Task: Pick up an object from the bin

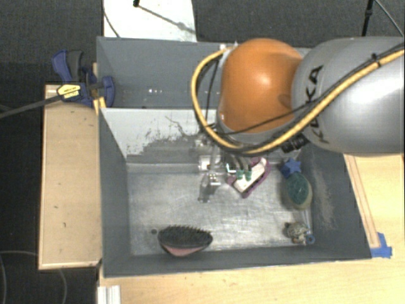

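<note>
- An orange domed wrist cover is seen uppermost.
- Beneath it, the gripper is placed beside a purple-and-white plastic piece at mid-bin.
- How widely the gripper is opened cannot be told.

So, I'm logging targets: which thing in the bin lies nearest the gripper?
The purple-and-white piece beside the gripper; the dark brush, teal oval and blue bit lie farther off.

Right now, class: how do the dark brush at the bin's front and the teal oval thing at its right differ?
The dark brush is black, pink-edged; the teal oval thing is blue-green. The brush lies left to right, the teal thing top to bottom. The brush looks larger. Both are oval.
</note>
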`<state>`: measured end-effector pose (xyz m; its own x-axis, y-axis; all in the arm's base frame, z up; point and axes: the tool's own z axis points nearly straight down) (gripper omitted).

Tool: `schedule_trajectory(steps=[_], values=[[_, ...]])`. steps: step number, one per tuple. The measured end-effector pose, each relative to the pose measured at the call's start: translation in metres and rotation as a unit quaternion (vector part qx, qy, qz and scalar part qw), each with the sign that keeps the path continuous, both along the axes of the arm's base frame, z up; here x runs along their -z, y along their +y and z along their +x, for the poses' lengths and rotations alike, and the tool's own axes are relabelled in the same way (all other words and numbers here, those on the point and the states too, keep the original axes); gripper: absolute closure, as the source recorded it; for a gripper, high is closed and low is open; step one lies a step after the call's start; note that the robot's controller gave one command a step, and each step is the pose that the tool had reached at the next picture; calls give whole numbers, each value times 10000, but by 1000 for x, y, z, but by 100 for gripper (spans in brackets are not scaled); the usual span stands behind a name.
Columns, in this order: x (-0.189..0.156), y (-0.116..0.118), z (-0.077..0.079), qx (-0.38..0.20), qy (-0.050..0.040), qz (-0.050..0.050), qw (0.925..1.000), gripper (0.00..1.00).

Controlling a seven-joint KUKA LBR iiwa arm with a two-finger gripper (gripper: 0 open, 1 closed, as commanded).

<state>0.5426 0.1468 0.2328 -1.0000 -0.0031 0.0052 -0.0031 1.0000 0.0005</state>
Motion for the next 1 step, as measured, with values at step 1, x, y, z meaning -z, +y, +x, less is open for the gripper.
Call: schedule_trajectory(steps=[1], values=[[63,-14,-60,-449,14,-9,9990,0]])
